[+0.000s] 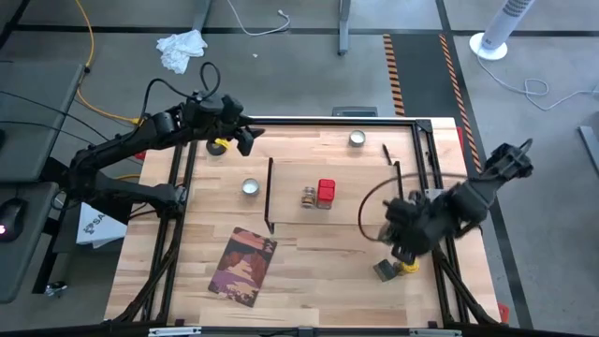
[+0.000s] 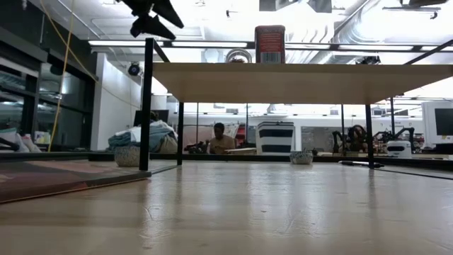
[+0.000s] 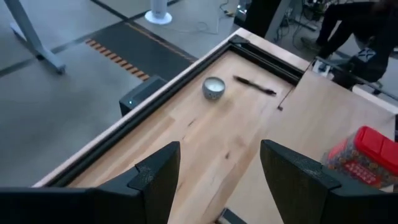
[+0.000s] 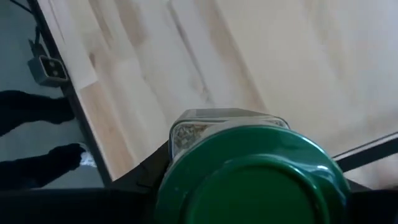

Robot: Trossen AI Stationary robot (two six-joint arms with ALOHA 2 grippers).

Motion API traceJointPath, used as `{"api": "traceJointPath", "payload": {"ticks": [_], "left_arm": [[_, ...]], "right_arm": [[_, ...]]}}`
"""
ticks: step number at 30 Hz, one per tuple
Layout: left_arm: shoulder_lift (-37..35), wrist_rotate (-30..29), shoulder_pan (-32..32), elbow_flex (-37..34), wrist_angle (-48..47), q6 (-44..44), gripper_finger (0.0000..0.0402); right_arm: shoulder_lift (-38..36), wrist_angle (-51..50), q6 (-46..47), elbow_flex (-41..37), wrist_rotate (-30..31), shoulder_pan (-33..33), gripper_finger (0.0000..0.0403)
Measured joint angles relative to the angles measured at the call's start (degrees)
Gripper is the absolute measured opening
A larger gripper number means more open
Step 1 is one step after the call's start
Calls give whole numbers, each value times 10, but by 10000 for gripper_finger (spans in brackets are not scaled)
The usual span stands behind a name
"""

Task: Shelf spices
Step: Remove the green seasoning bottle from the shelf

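The shelf (image 1: 332,201) is a pale board on black wire legs at the table's middle; the low view sees it from below (image 2: 283,81). A red box (image 1: 326,193) and a clear glass jar (image 1: 308,197) stand on it. My right gripper (image 1: 402,245), near the table's near right corner, is shut on the green-topped jar (image 4: 249,180). My left gripper (image 1: 245,139) hangs open above the far left of the table, beside a dark round thing with a bit of yellow. Its fingers show spread in the left wrist view (image 3: 217,180). My right gripper holds the green-topped jar from its lid end, with the fingers running along the jar. The green lid (image 4: 249,180) faces the wrist camera and the glass body (image 4: 205,130) points away toward the tabletop. The lid hides where the fingers (image 4: 142,177) meet the jar.
Two small round metal tins sit on the table, one left of the shelf (image 1: 250,187) and one by the far edge (image 1: 357,139). A pen (image 1: 386,152) lies near the far right. A brown-and-maroon book (image 1: 243,267) lies near left. Small grey (image 1: 384,270) and yellow (image 1: 409,267) things sit below the right gripper.
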Motion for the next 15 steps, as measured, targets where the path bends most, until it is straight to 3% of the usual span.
{"api": "traceJointPath", "payload": {"ticks": [7,12,15], "left_arm": [[30,33,9,0,10,71,221],[56,121,19,0,9,115,221],[67,162,20,0,7,149,221]], "right_arm": [[84,8,173,0,-43,72,184],[150,45,312,0,-109,104,184],[176,113,397,0,-115,119,184]]}}
